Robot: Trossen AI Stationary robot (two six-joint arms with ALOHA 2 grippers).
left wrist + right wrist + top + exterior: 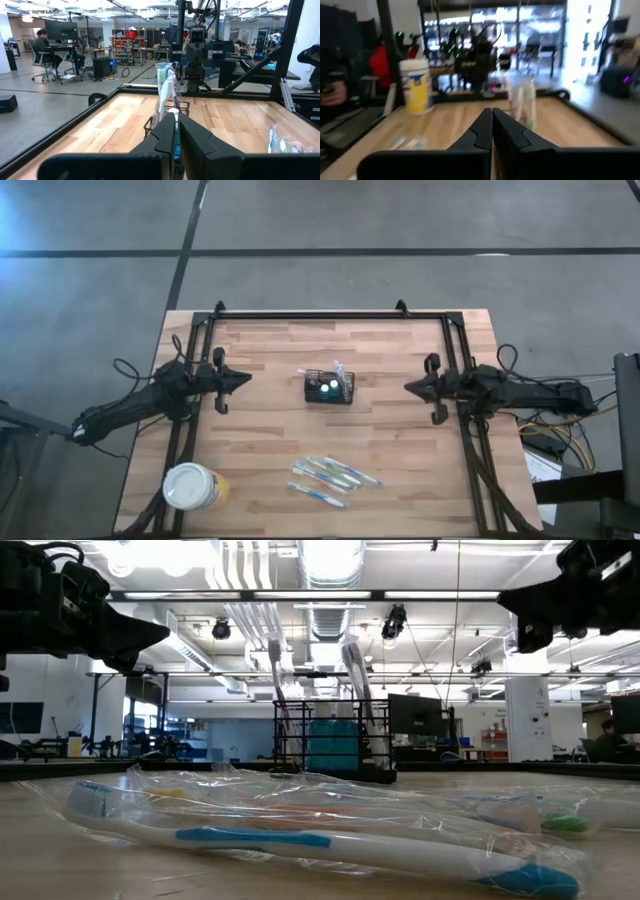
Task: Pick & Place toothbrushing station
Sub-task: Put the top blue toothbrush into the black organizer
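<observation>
Left arm waits at the table's side, right arm is moving, left gripper (243, 378) and right gripper (411, 387) pinched together, empty; toothbrushing station (329, 387) sits untouched mid-table, wrapped toothbrushes (330, 476) nearby.

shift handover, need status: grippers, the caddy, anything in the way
Left gripper shut, empty, left of centre. Right gripper shut, empty, opposite. Wire-mesh caddy upright between them. Wrapped toothbrushes lie apart.

wire-mesh caddy (335, 745) upright mid-table; wrapped toothbrushes (300, 830) lying in front
</observation>
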